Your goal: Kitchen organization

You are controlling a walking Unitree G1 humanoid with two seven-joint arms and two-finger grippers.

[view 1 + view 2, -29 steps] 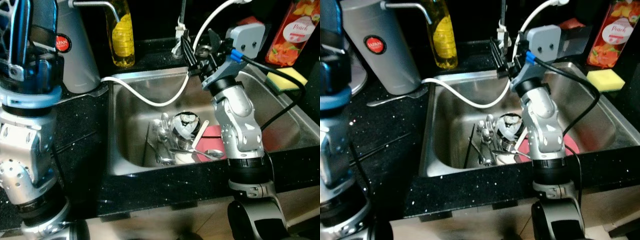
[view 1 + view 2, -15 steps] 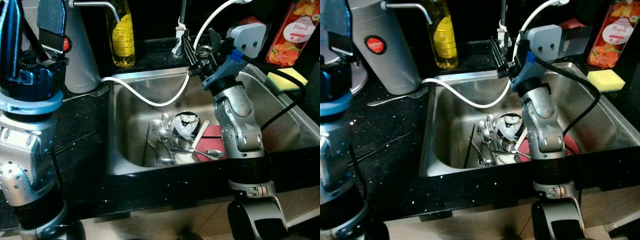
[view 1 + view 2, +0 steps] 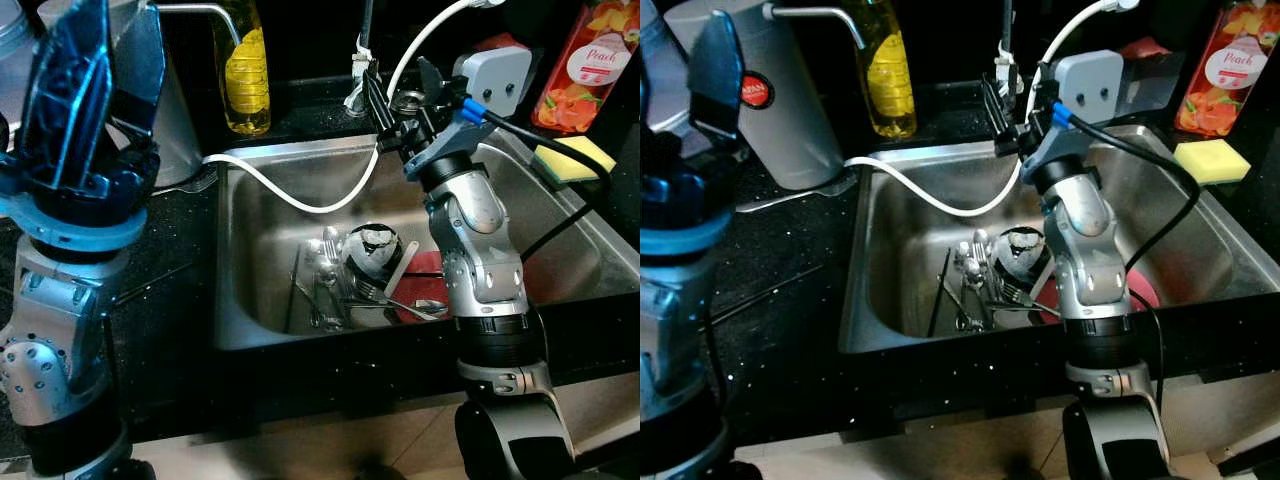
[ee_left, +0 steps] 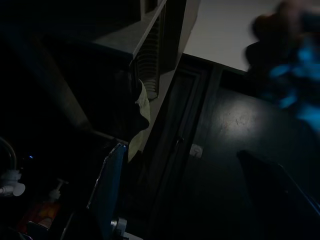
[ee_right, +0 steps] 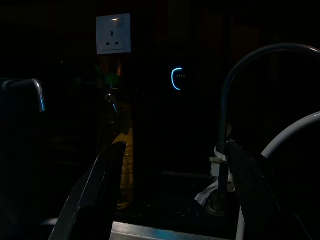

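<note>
Change: your left claw (image 3: 95, 90) has sunk slightly and opened wider since 1 s ago and now stands at about 10 o'clock of the head view; the fork and spoons in the sink have shifted slightly, while your right arm has held its pose.
Left claw: raised high over the black tabletop (image 3: 170, 290), fingers pointing up and spread apart, nothing between them.
Right claw: your right claw (image 3: 1015, 105) sits at the sink's back rim at about 12 o'clock, beside the tap (image 5: 235, 100); in the right wrist view its 2 fingers (image 5: 97, 195) stand well apart with nothing held.
Sink: the steel sink (image 3: 260, 230) lies at the centre of the head view, with a white hose (image 3: 300, 200) curving across its back wall.
Dishes: cutlery (image 3: 325, 275), a round shiny pot lid or bowl (image 3: 372, 248) and a red plate (image 3: 425, 290) lie piled on the sink floor at about 6 o'clock, partly hidden by your right arm.
Left of sink: a silver thermos jug (image 3: 790, 110) with a red badge stands on the tabletop at 10 o'clock, a yellow soap bottle (image 3: 245, 75) just beside it toward 11 o'clock.
Right of sink: a yellow sponge (image 3: 1210, 160) rests at 2 o'clock, a peach soap bottle (image 3: 1230, 60) behind it.
</note>
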